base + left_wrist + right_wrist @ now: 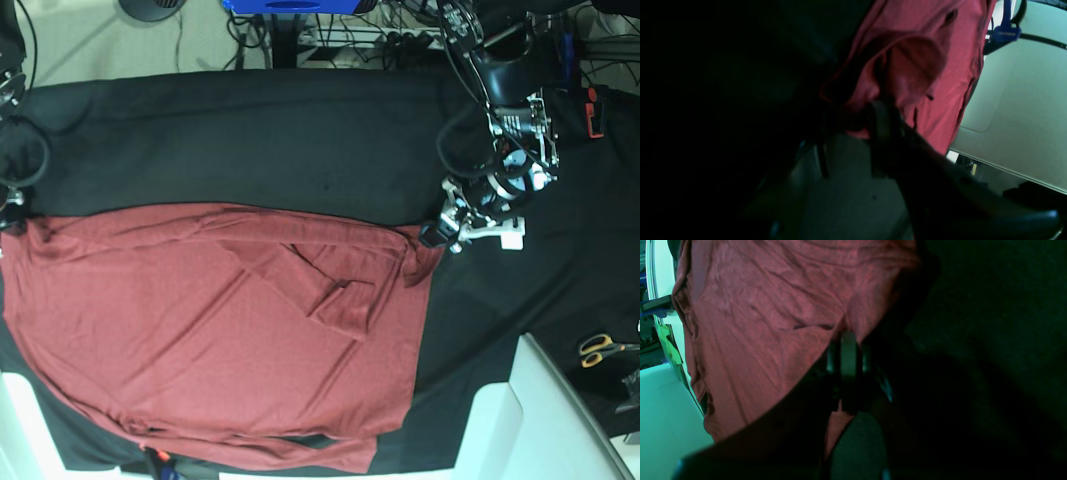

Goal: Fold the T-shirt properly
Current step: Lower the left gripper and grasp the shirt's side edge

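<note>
**While Both Grippers Are at the Far Edge, the Shirt Is Lying Crosswise Between Them**

Because the coming fold is depending on where the cloth is lying from each gripper, the layout is being read across the base view from left to right.

At the left edge, the right gripper (847, 336) is pressing its jaws together on a corner of the shirt (200, 330). The right wrist view is showing a sliver of red cloth caught between them.

Across the middle, the shirt is lying spread and wrinkled on the black table cover (250, 130). Its long axis is running left to right, from one gripper to the other. One sleeve is lying folded inward over the body. The near edge is reaching the front edge of the table.

At the right end, the left gripper (437, 232) is sitting on the far right corner of the shirt. In the left wrist view, bunched red cloth is sitting between its jaws, so it is judged to be closing on that corner.

Each arm is therefore nearest its own far corner, and the body of the shirt is lying toward the front edge from both, which is suggesting a pull that way.
</note>
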You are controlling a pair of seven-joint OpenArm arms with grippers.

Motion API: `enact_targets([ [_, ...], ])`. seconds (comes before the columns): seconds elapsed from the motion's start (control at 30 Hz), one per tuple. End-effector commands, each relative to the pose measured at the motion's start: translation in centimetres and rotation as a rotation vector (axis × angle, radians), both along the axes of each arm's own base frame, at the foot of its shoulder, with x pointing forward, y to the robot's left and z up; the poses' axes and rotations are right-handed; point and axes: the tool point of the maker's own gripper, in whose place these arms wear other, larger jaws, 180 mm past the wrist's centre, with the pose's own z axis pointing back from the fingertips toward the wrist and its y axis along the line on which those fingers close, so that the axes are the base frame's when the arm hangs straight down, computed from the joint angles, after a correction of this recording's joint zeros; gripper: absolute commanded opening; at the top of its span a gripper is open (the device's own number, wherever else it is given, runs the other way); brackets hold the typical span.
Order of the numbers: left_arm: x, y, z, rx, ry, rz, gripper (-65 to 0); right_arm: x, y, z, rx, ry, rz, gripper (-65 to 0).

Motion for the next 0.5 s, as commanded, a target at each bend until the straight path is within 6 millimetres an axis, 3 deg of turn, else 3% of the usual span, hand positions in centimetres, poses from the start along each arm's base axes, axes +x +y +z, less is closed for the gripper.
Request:
enact_targets([
  [0.0,1.4,0.4,1.1,-0.004,-0.039,0.010,-52.7,0.8,-1.7,1.5,-0.034,-0.028,-0.014,-64.8],
  [0.07,1.4,0.1,0.7,-0.018,-0.025,0.011,-62.9,0.8,-1.7,1.5,-0.033,-0.028,-0.013,-64.8],
  [0.1,1.5,0.0,0.6,-0.024,-0.024,0.011,-65.0,0.8,-1.7,1.5,-0.034,-0.027,-0.012,-64.8],
  [0.3,1.7,0.3,1.5,-0.018,-0.029,-0.027,-65.0,0.9,-1.6,1.6,-0.037,-0.027,-0.003,-64.8],
  [0.47,1.2,0.9,2.8,0.010,-0.049,-0.067,-65.0,1.7,-2.3,3.5,-0.065,-0.055,0.045,-64.8],
])
